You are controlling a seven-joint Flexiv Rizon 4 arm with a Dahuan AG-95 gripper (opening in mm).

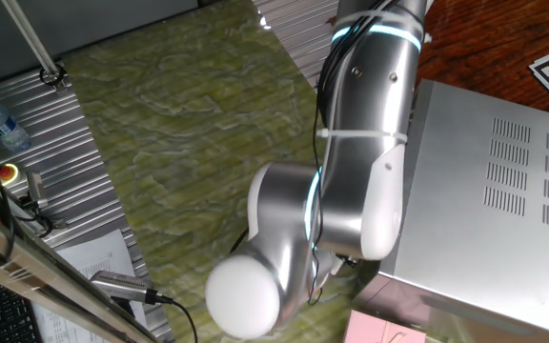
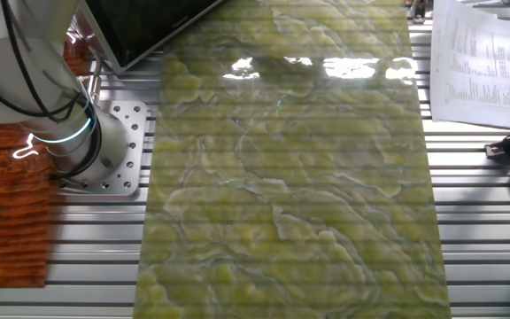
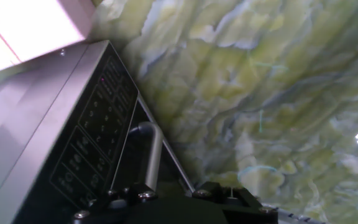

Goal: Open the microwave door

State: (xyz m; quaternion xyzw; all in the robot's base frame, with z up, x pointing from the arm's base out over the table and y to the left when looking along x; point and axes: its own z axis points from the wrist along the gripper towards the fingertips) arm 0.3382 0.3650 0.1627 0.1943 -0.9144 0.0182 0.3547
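Observation:
In the hand view the microwave fills the left side, seen at a slant. Its dark control panel lies beside the microwave door, which has a dark window and a slim silver bar handle. My gripper is a dark mass at the bottom edge, right at the handle's lower end. The handle runs down into its left part. The jaws are too dark to read. In one fixed view the vented silver casing shows, and the arm hides the gripper.
A pink box sits by the microwave's near corner and also shows in the hand view. A green marbled mat covers the table. The arm's base is at the mat's left. Papers, a bottle and a red button lie at the edges.

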